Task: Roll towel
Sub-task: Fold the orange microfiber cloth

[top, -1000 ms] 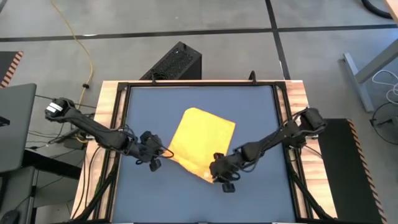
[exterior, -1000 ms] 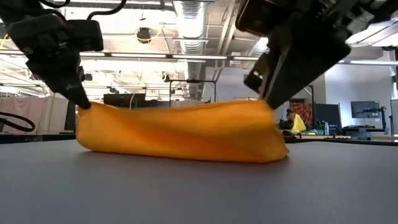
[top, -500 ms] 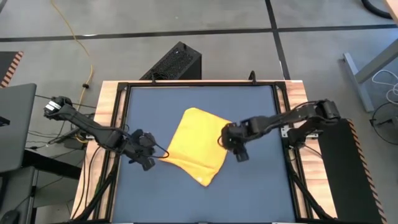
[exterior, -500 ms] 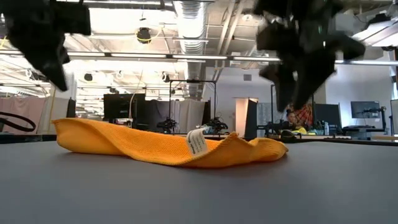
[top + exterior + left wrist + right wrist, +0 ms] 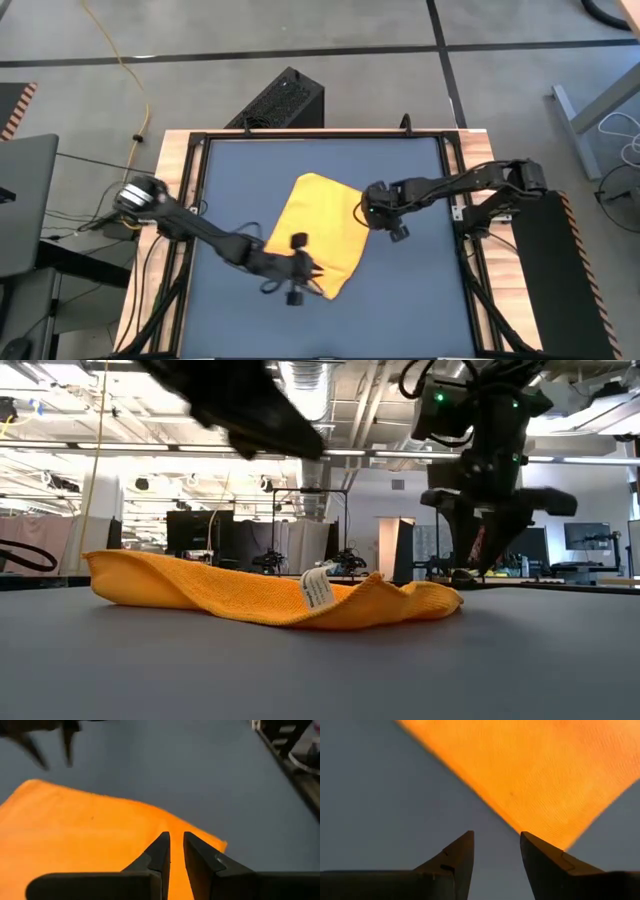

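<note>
Orange towel point(image 5: 318, 232), one, mid-table point(image 5: 420, 290), near corner under left gripper point(image 5: 300, 270), jaws narrow slit, holding nothing. Right gripper point(image 5: 385, 218) beside towel's right edge, jaws apart, empty. White tag point(image 5: 317, 590) tiny.

High view looked straight down on the whole table point(image 5: 420, 290); low view sat at tabletop height, facing level across it into the room. Both wrist views looked closely down past their own fingers, and all four shared the towel point(image 5: 322, 232) mid-table.
</note>
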Available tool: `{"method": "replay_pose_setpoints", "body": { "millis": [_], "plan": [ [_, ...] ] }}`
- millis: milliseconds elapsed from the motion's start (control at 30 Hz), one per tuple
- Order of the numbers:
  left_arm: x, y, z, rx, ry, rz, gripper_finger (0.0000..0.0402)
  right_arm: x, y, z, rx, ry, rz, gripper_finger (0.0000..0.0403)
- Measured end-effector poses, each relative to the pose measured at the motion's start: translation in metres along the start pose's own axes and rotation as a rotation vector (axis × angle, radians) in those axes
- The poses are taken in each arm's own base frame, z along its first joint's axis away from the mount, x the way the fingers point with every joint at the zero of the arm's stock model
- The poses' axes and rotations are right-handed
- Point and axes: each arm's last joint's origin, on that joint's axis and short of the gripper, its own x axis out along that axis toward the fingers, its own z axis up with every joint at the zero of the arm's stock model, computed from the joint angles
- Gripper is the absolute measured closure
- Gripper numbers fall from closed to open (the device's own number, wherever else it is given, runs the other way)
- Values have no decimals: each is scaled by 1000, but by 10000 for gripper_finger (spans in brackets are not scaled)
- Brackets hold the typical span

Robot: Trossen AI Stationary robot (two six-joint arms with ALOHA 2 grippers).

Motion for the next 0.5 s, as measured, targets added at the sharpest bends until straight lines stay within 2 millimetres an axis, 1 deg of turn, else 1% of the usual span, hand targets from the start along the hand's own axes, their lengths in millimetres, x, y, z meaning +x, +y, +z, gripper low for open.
{"method": "replay_pose_setpoints", "body": {
  "millis": [100,167,233,333,433,500],
  "plan": [
    [30,-8,6,65,123,-23,331,2,-3,-1,-130,24,-32,218],
    [45,-13,12,90,214,-28,308,2,-5,-1,-185,16,-42,218],
    [56,-19,17,101,303,-32,284,2,-7,-2,-197,32,-59,218],
    [72,-27,26,73,374,-76,252,3,-11,-7,-185,71,-78,218],
    [82,-39,36,54,371,-142,232,4,-16,-10,-163,79,-80,218],
    [87,-45,39,46,362,-145,225,4,-19,-13,-158,88,-77,218]
  ]
}}
